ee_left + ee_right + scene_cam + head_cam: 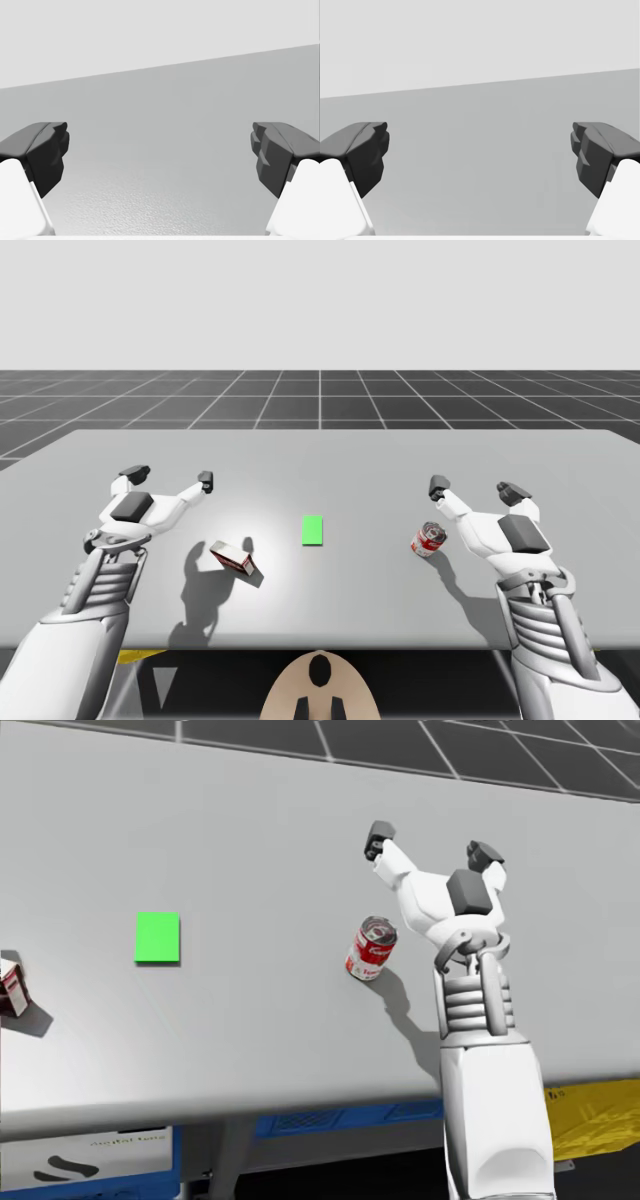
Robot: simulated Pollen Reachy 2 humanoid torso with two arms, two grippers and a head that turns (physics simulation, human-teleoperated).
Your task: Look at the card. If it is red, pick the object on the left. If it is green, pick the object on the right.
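A green card (312,530) (158,937) lies flat at the table's middle. Left of it sits a small red and white box (231,557) (10,989), tilted. Right of the card stands a red and white can (428,539) (371,949), leaning slightly. My right gripper (478,489) (430,847) (480,160) hovers open just beyond and to the right of the can, nothing between its fingers. My left gripper (167,477) (160,160) hangs open beyond and to the left of the box, holding nothing.
The grey table (330,460) stretches wide beyond both grippers, with bare surface ahead of each. Its front edge (250,1105) runs close to my torso. A dark grid floor lies past the far edge.
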